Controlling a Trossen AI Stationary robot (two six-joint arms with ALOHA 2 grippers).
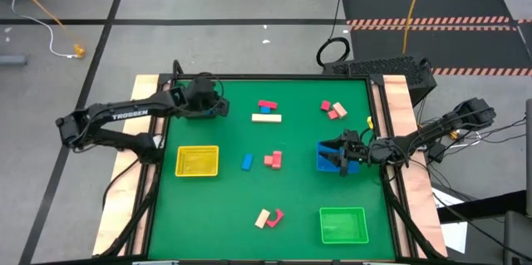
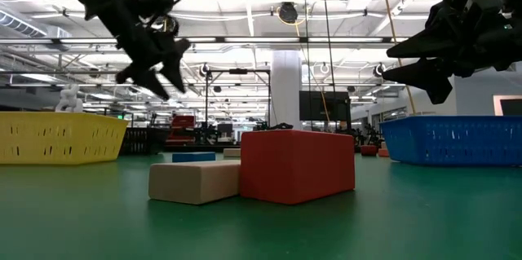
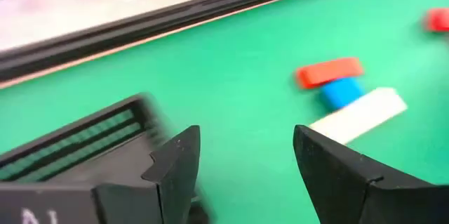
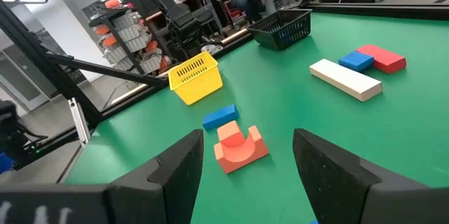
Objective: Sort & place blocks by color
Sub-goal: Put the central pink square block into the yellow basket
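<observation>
The green felt-like counter fills the frame, wood-edged and flat, and both dark jointed arms reach in from the sides. The left arm stretches across the far left corner, its left claw hanging above the black mesh tray, fingers spread with nothing between them. The right arm bends in from the right edge, its right claw poised over the blue slatted tray, fingers apart and empty. Next in size, the yellow perforated tray sits square at mid-left, and the green tray sits near right. Now the blocks: a long pale tan bar lies at far centre, with a small blue cube and a red bar just beyond it, all close together. Pink-red pieces cluster at far right. In the middle, a little blue block lies just left of an orange-red block with a curved notch. Near centre, a tan block touches a red piece, both matte, blunt-edged wood.
</observation>
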